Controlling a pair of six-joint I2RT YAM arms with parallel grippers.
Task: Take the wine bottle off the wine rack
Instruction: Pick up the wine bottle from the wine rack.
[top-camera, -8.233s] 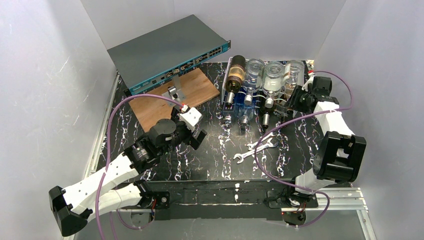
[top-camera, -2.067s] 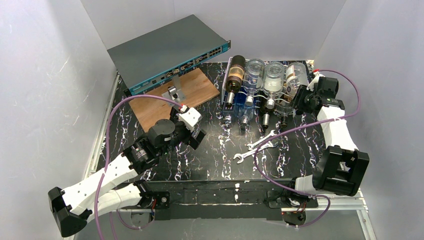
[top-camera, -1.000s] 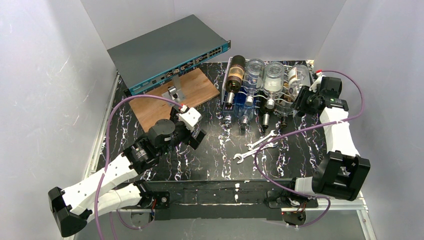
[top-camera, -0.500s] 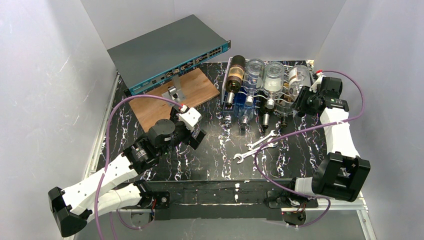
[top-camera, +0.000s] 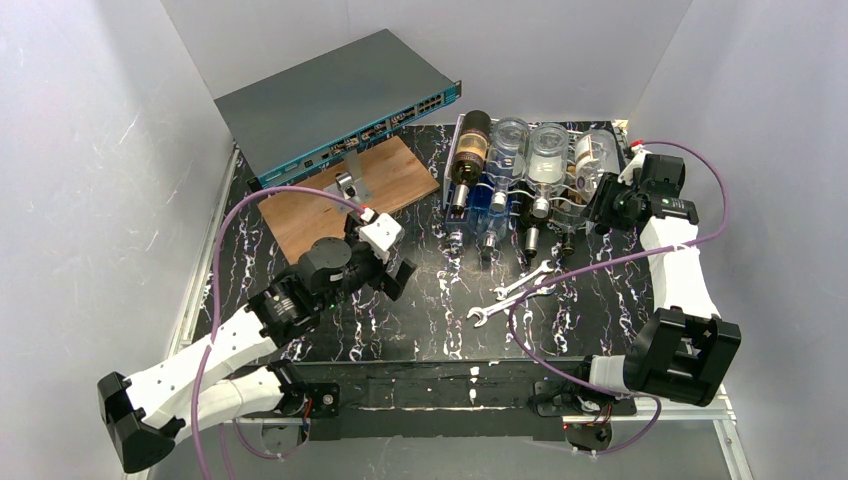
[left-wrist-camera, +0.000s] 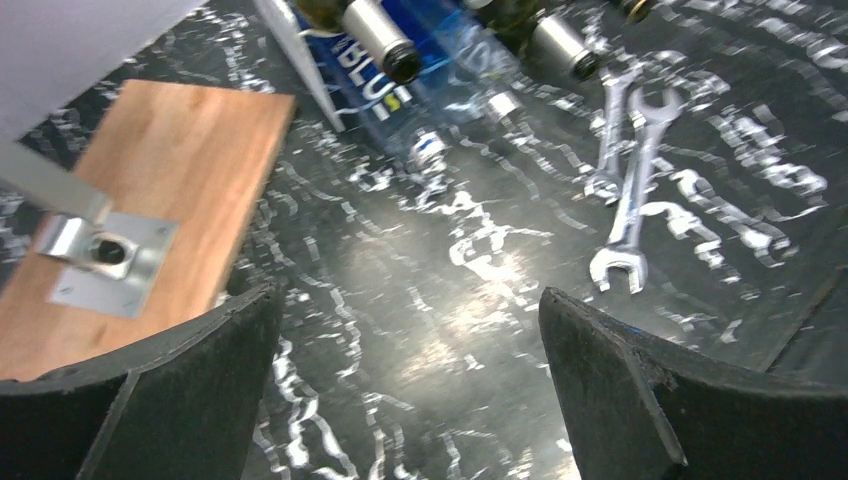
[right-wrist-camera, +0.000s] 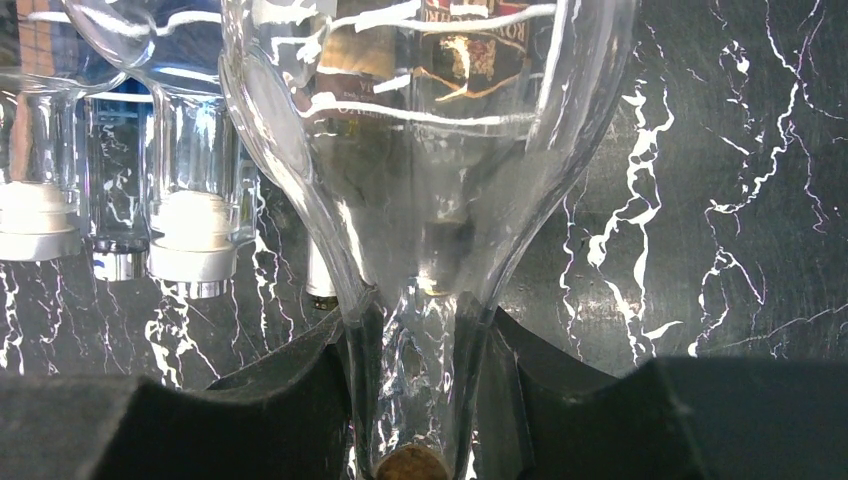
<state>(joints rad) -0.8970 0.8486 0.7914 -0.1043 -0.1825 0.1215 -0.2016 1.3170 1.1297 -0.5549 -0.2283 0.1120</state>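
Since the earliest view our right arm has moved a little to the right, and the clear bottle (top-camera: 598, 152), which lay straight at the rack's right end, is now held askew with its base turned rightward. Our right gripper (top-camera: 596, 200) is clamping it by the neck. From the wrist we are seeing two dark fingers (right-wrist-camera: 290, 410) pressing the glass from both sides, just above the cork. We are finding the clear bottle lifted out of the rightmost top cradle, beside two other glass bottles (top-camera: 548, 145) and a dark bottle (top-camera: 470, 140). More are lying in the lower row, necks toward us. Our left gripper (top-camera: 398, 272) is hovering over the black table (top-camera: 420, 320), jaws spread wide with nothing between them, near the wooden board (top-camera: 340, 195). Two wrenches (top-camera: 515, 295) are lying in front of the rack, and a grey switch (top-camera: 330, 105) is sitting at the back left.
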